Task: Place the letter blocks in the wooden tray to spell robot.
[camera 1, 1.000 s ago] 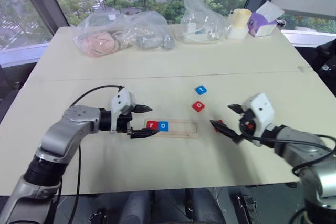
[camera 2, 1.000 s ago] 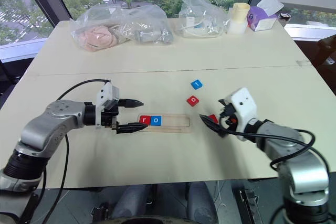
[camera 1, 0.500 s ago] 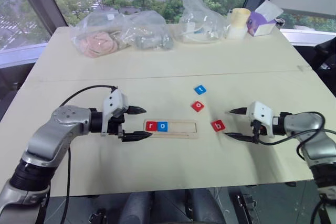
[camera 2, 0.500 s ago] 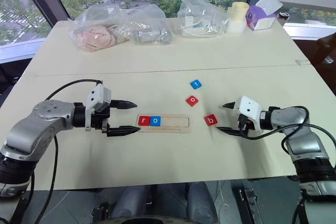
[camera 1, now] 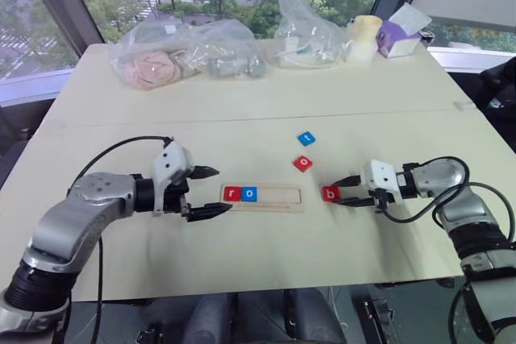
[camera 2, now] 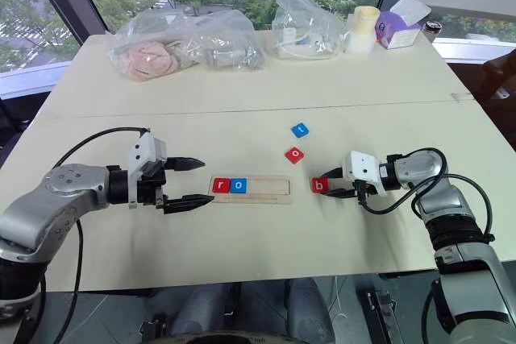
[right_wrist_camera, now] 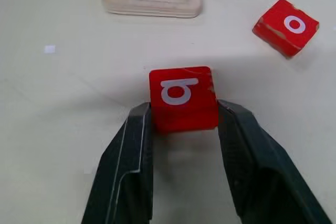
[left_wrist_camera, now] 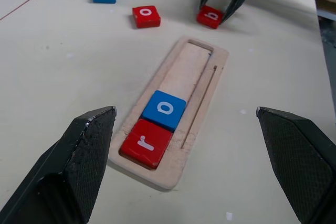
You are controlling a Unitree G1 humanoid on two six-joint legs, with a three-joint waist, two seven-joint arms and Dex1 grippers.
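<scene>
- r and o blocks (left_wrist_camera: 155, 126) already sit in the wooden tray (left_wrist_camera: 197, 80), three slots free.
- Right claw (right_wrist_camera: 184, 124) is pinching the red b block (right_wrist_camera: 182, 97), tray just ahead.
- Left claw (camera 1: 208, 191) is spread wide beside the tray; o (camera 1: 303, 163) and t (camera 1: 306, 138) are waiting beyond.

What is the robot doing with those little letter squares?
It is spelling a word in the wooden tray. A red r and a blue o already sit in it. The right pincer has pinched the red b on the table. The left pincer waits open beside the tray. A red o and a blue t lie loose.
</scene>
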